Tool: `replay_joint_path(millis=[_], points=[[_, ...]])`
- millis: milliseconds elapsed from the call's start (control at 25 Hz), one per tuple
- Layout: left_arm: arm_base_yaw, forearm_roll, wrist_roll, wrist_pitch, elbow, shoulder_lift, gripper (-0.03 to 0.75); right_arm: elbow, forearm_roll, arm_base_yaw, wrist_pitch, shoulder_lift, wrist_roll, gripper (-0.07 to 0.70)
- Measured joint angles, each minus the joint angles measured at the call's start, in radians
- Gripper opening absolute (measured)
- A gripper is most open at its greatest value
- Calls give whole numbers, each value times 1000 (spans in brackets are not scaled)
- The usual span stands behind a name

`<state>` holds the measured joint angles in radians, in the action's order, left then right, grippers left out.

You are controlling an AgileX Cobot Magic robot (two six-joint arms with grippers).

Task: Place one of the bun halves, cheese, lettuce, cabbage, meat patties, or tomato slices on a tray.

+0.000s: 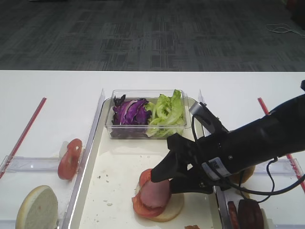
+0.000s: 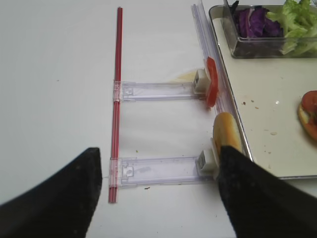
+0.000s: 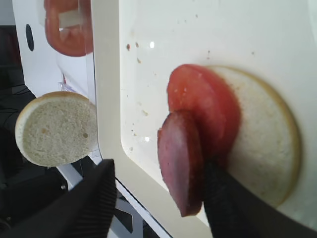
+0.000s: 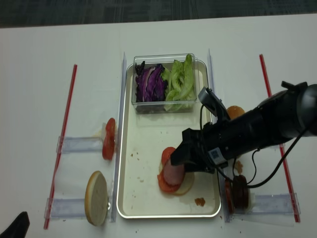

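Right end effector (image 3: 158,198) w/ fingers spread wide, straddling meat patty (image 3: 181,161).
Patty leans on tomato slice (image 3: 205,101) atop bun half (image 3: 270,139), all in tray (image 4: 133,193) near front. Lettuce (image 4: 181,82) & cabbage (image 4: 151,84) in clear tub (image 4: 161,106) at tray's far end. Left end effector (image 2: 158,198) wide open above bench (image 2: 59,74), left of tray.

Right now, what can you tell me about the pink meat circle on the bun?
The meat patty is a thin round disc, pinkish on its face with a darker reddish-brown rim. It sits tilted on a red tomato slice, which lies on a bun half in the tray. The right pincer stands open around it, one finger against its edge.
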<state>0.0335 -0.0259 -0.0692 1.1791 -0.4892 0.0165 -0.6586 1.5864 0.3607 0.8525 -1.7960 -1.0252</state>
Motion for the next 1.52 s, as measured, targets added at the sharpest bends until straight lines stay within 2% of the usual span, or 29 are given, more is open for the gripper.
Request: replay_joint_path(millis=[280, 600, 1000, 1080, 1200, 1520], points=[[0, 0, 0, 0, 0, 0, 468, 0, -80, 0, -39, 60, 73, 416], [0, 0, 0, 0, 0, 0, 468, 0, -127, 0, -43, 113, 128, 416], [0, 0, 0, 0, 0, 0, 468, 0, -159, 0, 18, 161, 171, 416], [0, 0, 0, 0, 0, 0, 468, 0, -183, 0, 45, 161, 188, 416], [0, 0, 0, 0, 0, 0, 468, -27, -261, 0, 86, 161, 242, 416], [0, 0, 0, 0, 0, 0, 468, -197, -542, 0, 185, 161, 470, 416]])
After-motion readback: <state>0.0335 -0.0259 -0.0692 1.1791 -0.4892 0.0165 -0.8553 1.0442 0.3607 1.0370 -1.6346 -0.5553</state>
